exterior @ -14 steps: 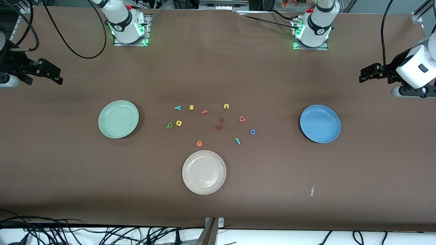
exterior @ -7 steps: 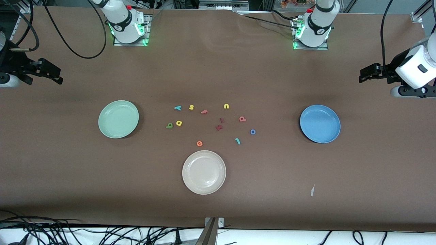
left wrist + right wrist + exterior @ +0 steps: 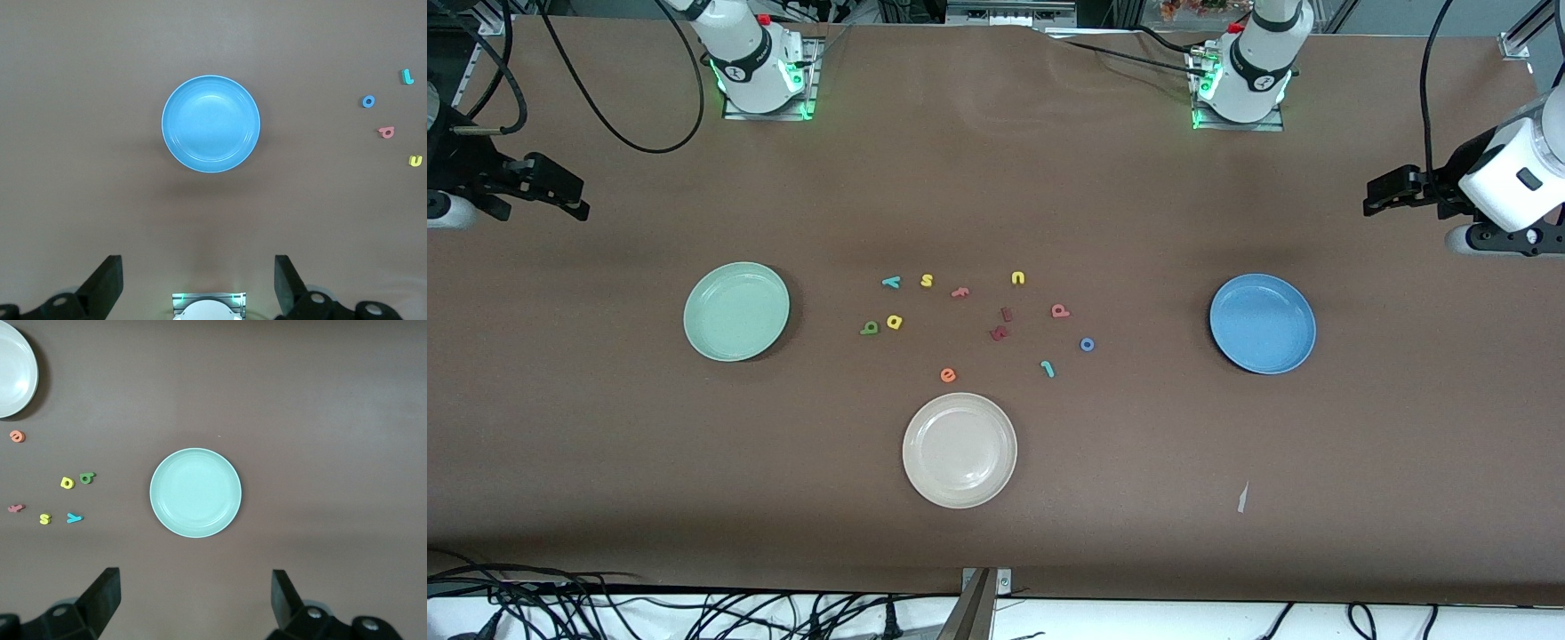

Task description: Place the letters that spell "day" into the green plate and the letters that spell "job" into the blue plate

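Grippers wide apart, empty: right gripper (image 3: 574, 206) high near the green plate (image 3: 736, 311), left gripper (image 3: 1376, 197) high near the blue plate (image 3: 1263, 324). Both plates bare. "Day" letters (image 3: 891, 282) and "job" letters (image 3: 1087, 344) lie scattered between. No pick begun; next, a descent onto one letter.

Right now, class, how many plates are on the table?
3: green plate toward the right arm's end, blue plate toward the left arm's end, white plate between them, nearest the front camera. None seem hidden.
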Robot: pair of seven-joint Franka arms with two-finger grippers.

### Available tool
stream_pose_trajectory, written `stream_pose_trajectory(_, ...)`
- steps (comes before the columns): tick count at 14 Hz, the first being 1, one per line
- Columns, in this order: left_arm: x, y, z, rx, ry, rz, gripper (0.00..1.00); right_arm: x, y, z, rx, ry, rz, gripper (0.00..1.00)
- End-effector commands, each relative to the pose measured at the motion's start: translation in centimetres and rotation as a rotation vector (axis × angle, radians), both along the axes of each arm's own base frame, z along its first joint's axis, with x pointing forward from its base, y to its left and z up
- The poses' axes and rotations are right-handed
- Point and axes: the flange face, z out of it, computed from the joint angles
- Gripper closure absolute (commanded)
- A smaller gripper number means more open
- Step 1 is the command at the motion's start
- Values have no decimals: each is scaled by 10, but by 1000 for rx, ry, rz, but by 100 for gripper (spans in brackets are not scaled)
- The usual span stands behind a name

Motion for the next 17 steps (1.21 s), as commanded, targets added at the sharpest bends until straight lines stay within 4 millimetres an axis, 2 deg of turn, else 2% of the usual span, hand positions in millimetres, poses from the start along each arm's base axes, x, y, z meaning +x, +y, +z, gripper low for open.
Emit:
stream_pose_trajectory(1,0,0,-1,27,-7,-30,0,-4,-2,1,0,2,-6,0)
stream_pose_trajectory(8,0,0,-2,27,-4,-28,0,-4,-2,1,0,3,-6,0)
stream_pose_trajectory(11,3,-7,-8,31,-2,-18,0,1,-1,-4,15,2,-10,0)
stream_pose_trajectory(12,7,-16,-15,36,7,-2,0,1,1,-5,5,0,-4,0)
stream_pose_trajectory(13,13,-30,-24,43,19,16,0,12,1,-12,-4,-27,3,0)
stream_pose_trajectory(14,19,-54,-35,46,15,14,0,32,4,-41,-7,-20,9,0)
stream_pose_trajectory(16,32,-103,-67,42,14,25,0,45,29,-66,-8,-6,52,0)
stream_pose_trajectory(17,38,-128,-89,36,22,18,0,51,31,-85,-4,29,52,0)
